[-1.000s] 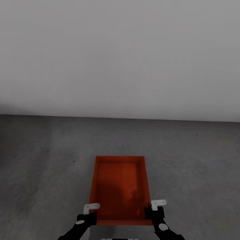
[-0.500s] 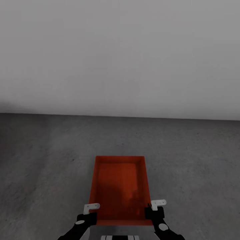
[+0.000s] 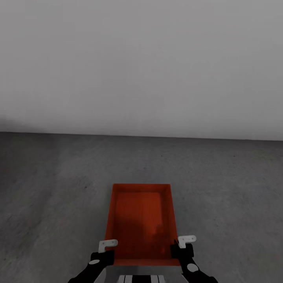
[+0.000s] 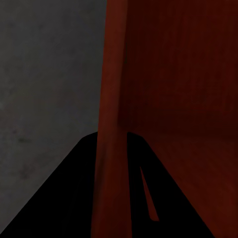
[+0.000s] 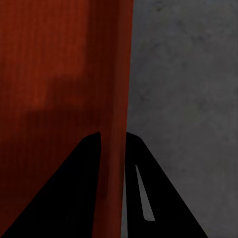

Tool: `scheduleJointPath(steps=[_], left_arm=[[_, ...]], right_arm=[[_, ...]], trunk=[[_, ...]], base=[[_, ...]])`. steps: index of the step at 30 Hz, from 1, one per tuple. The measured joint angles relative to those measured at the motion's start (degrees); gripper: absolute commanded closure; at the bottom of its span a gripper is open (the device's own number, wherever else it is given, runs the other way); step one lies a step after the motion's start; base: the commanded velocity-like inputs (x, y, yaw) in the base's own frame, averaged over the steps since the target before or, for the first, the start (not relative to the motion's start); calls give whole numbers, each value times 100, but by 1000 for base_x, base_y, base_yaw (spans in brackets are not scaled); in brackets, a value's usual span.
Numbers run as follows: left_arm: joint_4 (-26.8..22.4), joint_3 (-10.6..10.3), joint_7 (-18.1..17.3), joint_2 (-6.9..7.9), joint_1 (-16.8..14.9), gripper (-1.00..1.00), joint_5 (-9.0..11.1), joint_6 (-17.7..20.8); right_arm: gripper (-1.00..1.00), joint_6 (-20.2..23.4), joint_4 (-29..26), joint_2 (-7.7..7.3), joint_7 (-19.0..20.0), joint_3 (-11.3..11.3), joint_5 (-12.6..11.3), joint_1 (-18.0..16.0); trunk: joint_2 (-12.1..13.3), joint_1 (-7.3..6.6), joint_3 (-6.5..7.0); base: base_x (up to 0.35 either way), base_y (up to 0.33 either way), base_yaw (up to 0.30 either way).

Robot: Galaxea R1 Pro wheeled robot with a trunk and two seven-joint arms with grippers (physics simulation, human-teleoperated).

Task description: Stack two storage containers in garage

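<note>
One orange-red open-top storage container (image 3: 141, 220) hangs low in front of me, above the dark grey concrete floor (image 3: 51, 196). My left gripper (image 3: 105, 251) is shut on its left wall near the near corner. My right gripper (image 3: 181, 245) is shut on its right wall, opposite. In the left wrist view the container's wall (image 4: 111, 89) runs between the dark fingers of the left gripper (image 4: 111, 136), with the bin's inside beside it. In the right wrist view the container's wall (image 5: 116, 74) is likewise pinched by the right gripper (image 5: 113, 135). The bin is empty.
A plain white wall (image 3: 141, 67) stands ahead and meets the concrete floor a little beyond the container. Bare floor spreads to both sides of the bin (image 3: 232, 196).
The foot of the wall has slid slightly up the picture, so the camera has moved. The container and both grippers keep the same place in the view.
</note>
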Motion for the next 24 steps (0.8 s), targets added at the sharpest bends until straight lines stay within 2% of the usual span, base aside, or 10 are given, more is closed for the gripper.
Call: scheduleJointPath(steps=[13,21,24], left_arm=[[0,1,-4,3,0,100,0,1],[2,-5,-2,3,0,100,7,0],[0,1,-4,3,0,100,0,0]], right_arm=[[100,2,0,3,-5,2,0,0],[100,4,0,3,-4,2,0,0],[100,0,0,3,-5,2,0,0]], trunk=[[0,0,0],[-319,175,-143],[-321,176,-144]], base=[[0,0,0],[0,0,0],[0,0,0]])
